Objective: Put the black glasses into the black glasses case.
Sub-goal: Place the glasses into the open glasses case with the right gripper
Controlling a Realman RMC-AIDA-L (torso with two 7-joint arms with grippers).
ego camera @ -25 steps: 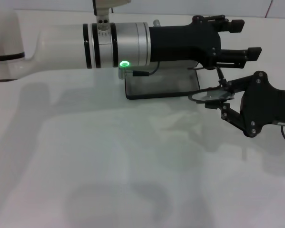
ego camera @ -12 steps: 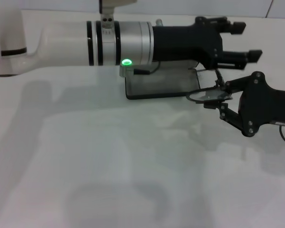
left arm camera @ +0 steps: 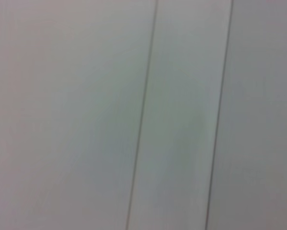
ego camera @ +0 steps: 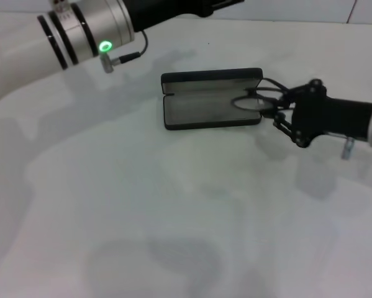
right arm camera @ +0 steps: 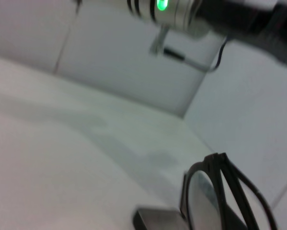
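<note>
The black glasses case (ego camera: 204, 108) lies open on the white table, lid to the rear and grey lining up. My right gripper (ego camera: 279, 110) comes in from the right and is shut on the black glasses (ego camera: 248, 100), holding them just over the case's right end. In the right wrist view the black glasses (right arm camera: 215, 191) show close up, above a corner of the case (right arm camera: 157, 219). My left arm (ego camera: 80, 28) is raised at the upper left. Its gripper body (ego camera: 173, 7) is cut off by the head view's top edge.
The white table (ego camera: 173, 217) spreads in front of the case with arm shadows on it. The left arm (right arm camera: 181, 9) with its green light shows in the right wrist view. The left wrist view shows only pale panels with seams (left arm camera: 143, 115).
My left arm has swung up and back to the upper left, uncovering the case. My right gripper has carried the glasses left and back, over the case's right end.
</note>
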